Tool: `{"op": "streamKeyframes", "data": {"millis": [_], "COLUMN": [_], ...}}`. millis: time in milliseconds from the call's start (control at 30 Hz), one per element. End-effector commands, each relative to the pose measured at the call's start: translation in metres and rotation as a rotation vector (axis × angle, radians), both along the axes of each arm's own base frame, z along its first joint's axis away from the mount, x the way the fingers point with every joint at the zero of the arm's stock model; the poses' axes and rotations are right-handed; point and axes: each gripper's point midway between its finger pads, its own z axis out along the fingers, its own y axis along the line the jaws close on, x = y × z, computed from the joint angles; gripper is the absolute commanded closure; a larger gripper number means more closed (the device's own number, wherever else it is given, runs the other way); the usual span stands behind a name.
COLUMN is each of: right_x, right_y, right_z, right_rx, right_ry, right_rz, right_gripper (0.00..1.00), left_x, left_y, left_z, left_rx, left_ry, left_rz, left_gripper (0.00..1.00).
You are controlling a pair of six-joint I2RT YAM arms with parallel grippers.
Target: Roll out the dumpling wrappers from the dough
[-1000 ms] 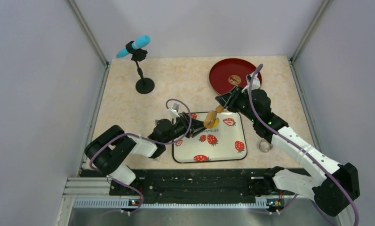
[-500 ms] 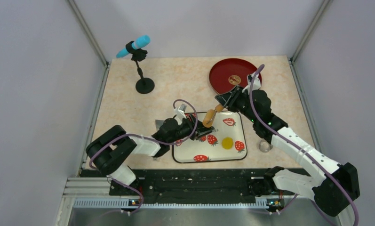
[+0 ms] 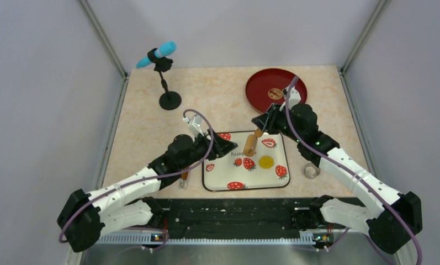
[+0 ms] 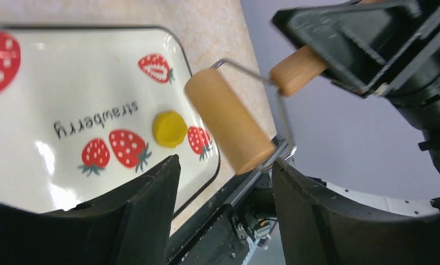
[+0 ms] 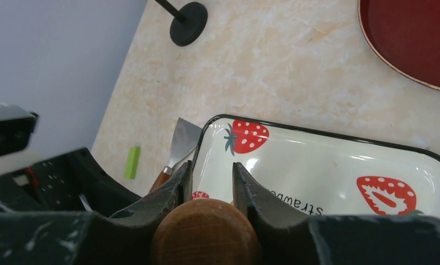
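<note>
The dough is a small round yellow lump lying on the right part of the strawberry-print tray. In the left wrist view the dough sits next to a strawberry print. My right gripper is shut on the handle of the tan wooden roller. It holds the roller tilted over the tray's far middle, left of the dough and apart from it. My left gripper is open and empty at the tray's left far corner. I see no other yellow piece.
A red round plate lies at the far right. A small metal ring sits right of the tray. A microphone stand is at the far left. A spatula and a small green block lie left of the tray.
The dough went from under the roller to the tray's right part. The left arm stretched out and its gripper drew back left. The roller swung nearer upright.
</note>
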Motion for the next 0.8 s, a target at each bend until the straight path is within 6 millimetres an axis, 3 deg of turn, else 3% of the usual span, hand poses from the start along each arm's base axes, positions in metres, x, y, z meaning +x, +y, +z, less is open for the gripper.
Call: {"op": "streamKeyframes", "data": {"millis": [0,133,300,567,767], "right_x": [-0.002,-0.003,-0.003,0.002,0.004], "right_y": [0.009,0.012,0.011,0.006,0.004], "right_z": [0.043,0.043,0.041,0.044,0.044], "right_rx": [0.006,0.022,0.025,0.034,0.039], "right_ry": [-0.132,-0.134,-0.124,-0.121,-0.113], "right_rz": [0.095,0.104,0.095,0.05,0.028], "right_gripper": [1.0,1.0,1.0,1.0,1.0], "left_x": [0.006,0.002,0.002,-0.011,-0.022], "left_y": [-0.003,-0.039,-0.07,-0.095,-0.11], "left_z": [0.029,0.038,0.04,0.028,0.03], "left_rx": [0.217,0.23,0.209,0.182,0.151], "left_ry": [-0.19,-0.185,-0.166,-0.137,-0.138], "left_rz": [-0.102,-0.297,-0.41,-0.485,-0.514], "left_gripper": [0.33,0.33,0.36,0.5,0.52]}}
